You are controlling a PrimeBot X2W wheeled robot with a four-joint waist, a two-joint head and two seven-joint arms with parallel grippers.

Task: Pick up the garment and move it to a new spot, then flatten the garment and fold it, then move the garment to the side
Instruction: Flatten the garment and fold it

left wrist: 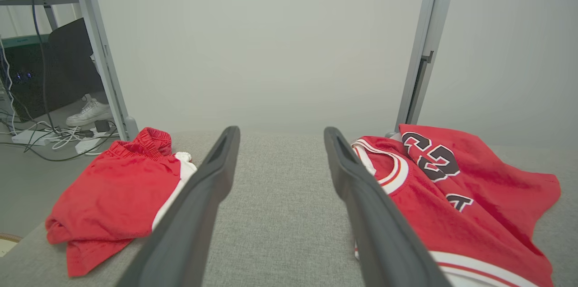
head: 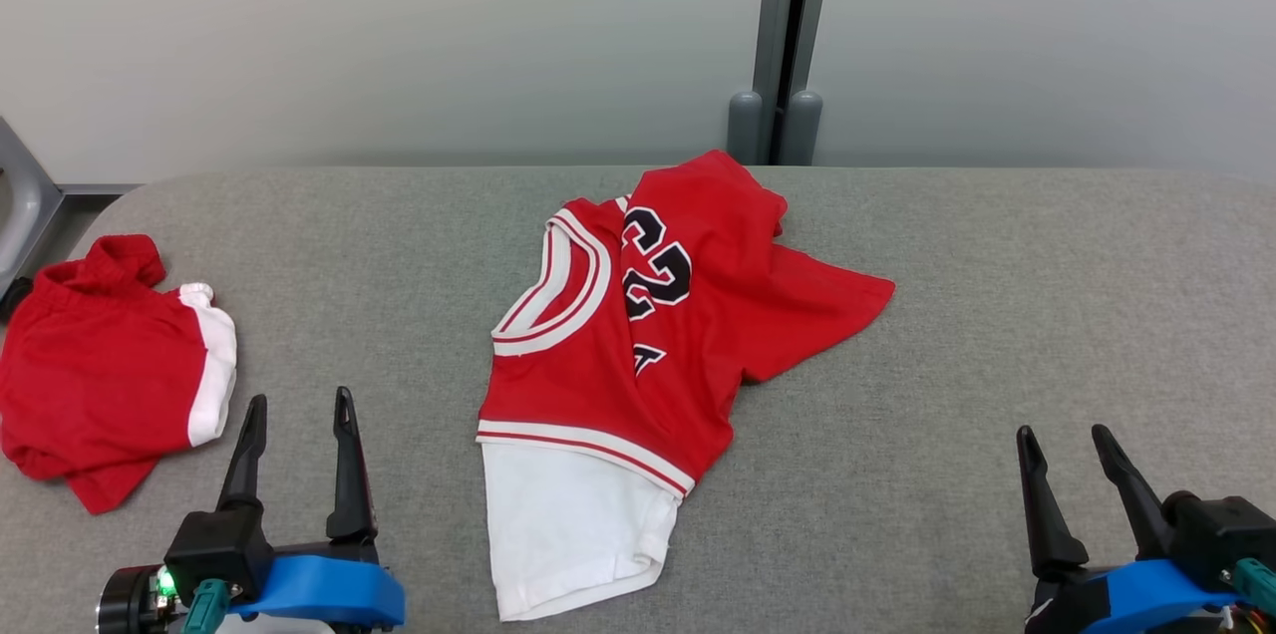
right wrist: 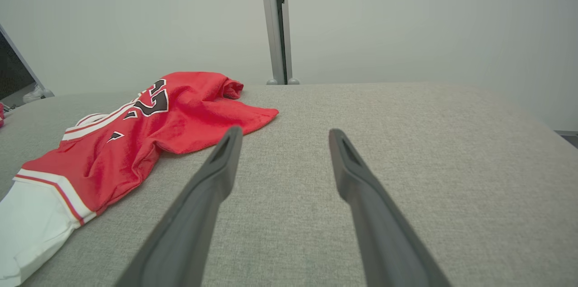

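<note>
A red jersey garment (head: 638,335) with white trim, dark numerals and a white lower part lies crumpled in the middle of the grey table (head: 947,335). It also appears at the right of the left wrist view (left wrist: 456,192) and at the left of the right wrist view (right wrist: 135,133). My left gripper (head: 301,405) stands open at the lower left, to the left of the garment, nothing between its fingers (left wrist: 203,196). My right gripper (head: 1065,435) stands open at the lower right, well to the right of the garment, its fingers (right wrist: 361,187) over bare cloth surface.
Red shorts (head: 100,365) with a white band lie bunched at the table's left edge, also seen in the left wrist view (left wrist: 117,192). A grey partition wall with a post (head: 788,46) stands behind the table. Cables and a person's shoe (left wrist: 88,113) are on the floor at left.
</note>
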